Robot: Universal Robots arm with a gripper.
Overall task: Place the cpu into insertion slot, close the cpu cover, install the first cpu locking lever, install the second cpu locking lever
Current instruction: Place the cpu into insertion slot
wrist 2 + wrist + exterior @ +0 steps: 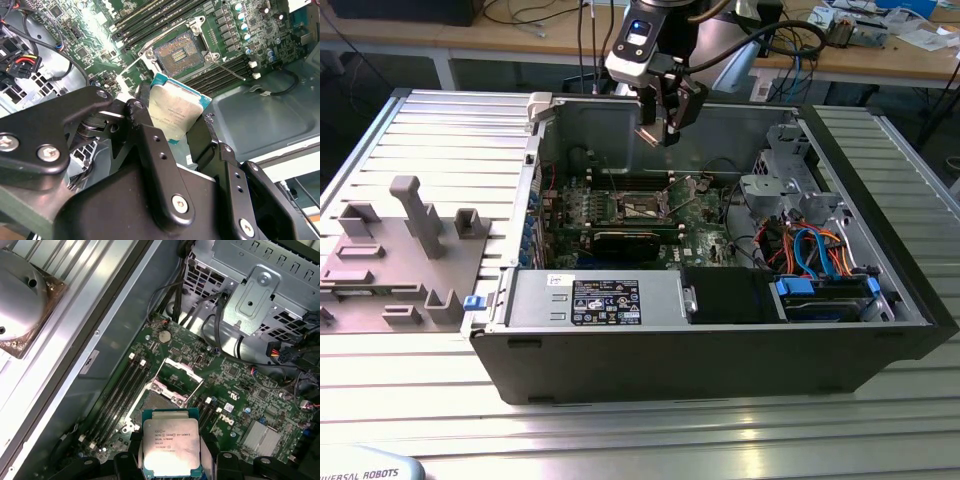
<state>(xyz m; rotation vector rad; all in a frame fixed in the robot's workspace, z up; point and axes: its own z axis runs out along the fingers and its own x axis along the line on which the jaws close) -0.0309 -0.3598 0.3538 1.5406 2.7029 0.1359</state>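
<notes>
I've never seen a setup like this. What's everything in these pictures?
computer case: one, dark grey, open, on the table
table: one, silvery slatted metal
circuit board: one, green, inside the case
insertion slot: one, dark centre, on the board, uncovered
cpu cover: one, silvery, swung open beside the slot
drive cage: one, silver, inside the case
cables: several, blue and orange, exterior view's right
grey fixture: one, on the table, exterior view's left
cpu: one, silver-grey, held above the board
gripper: one, black, fingers shut on the cpu
</notes>
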